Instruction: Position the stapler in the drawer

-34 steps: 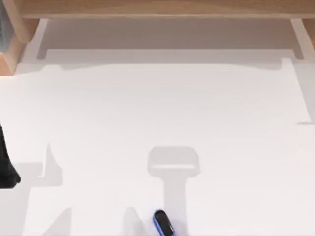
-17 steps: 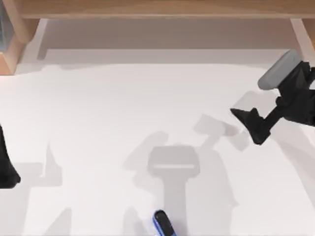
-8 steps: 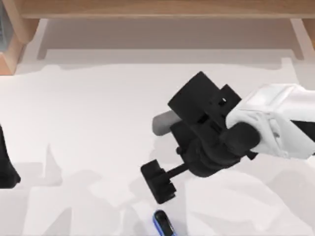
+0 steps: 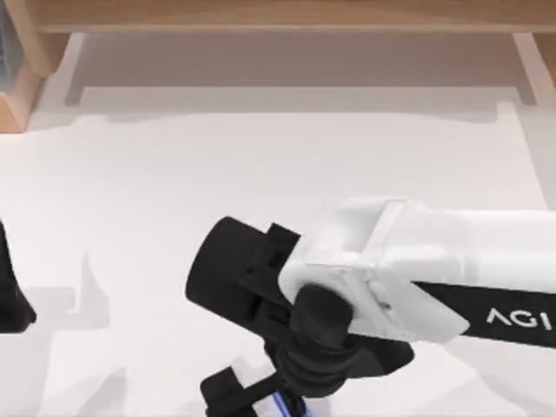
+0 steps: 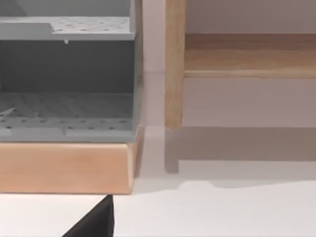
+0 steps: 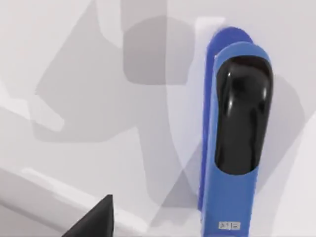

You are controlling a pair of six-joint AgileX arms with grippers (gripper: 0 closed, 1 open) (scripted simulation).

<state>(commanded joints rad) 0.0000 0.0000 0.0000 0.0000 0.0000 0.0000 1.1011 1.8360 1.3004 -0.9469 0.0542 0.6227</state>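
Note:
The stapler (image 6: 237,138) is small, with a glossy blue body and a black rounded top, and lies flat on the white table. In the top view a sliver of the stapler (image 4: 282,404) shows at the front edge, under my right arm. My right gripper (image 4: 248,401) hangs low just left of it, open, holding nothing; one black fingertip (image 6: 94,219) stands apart from the stapler. The drawer (image 5: 66,116) is a grey perforated tray in a grey cabinet on a wooden base. My left gripper (image 4: 9,295) is parked at the table's left edge, open.
A wooden shelf frame (image 4: 278,16) runs along the back of the table, with a wooden post (image 5: 174,64) beside the cabinet. The cabinet corner (image 4: 17,87) sits at the back left. My right arm's white link (image 4: 434,261) spans the front right.
My right arm swept in from the back right, across the middle, down to the front edge. It now covers most of the stapler. The stapler and the left arm have not moved.

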